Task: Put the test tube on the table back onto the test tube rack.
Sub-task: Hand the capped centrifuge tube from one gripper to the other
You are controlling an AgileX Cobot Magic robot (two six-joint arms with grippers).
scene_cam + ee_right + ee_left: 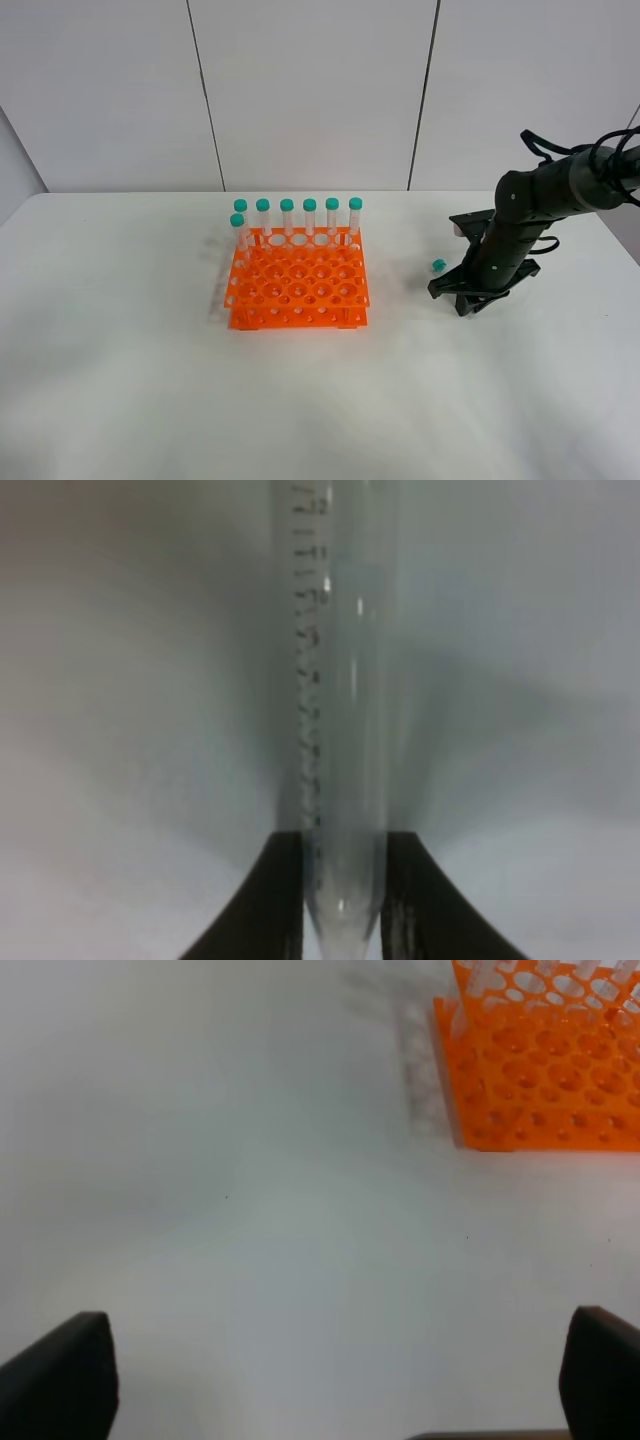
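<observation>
We can read 12, 11 and 10 on the printed scale of the test tube (pixel 345 730); the lower marks blur. Its tapered tip sits between the right gripper's (pixel 343 880) dark fingers (pixel 270 905), which pinch it. Its long axis runs away from them, green cap (pixel 438 265) toward the orange rack (pixel 300 285), low on the white table (pixel 150 380), well apart from the rack. The right arm (pixel 530 215) bends steeply down. The left gripper (pixel 338 1360) hangs spread wide above bare table.

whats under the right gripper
The test tube, clamped near its tapered tip by the right gripper. From above only its teal cap shows; the gripper covers the body.
</observation>
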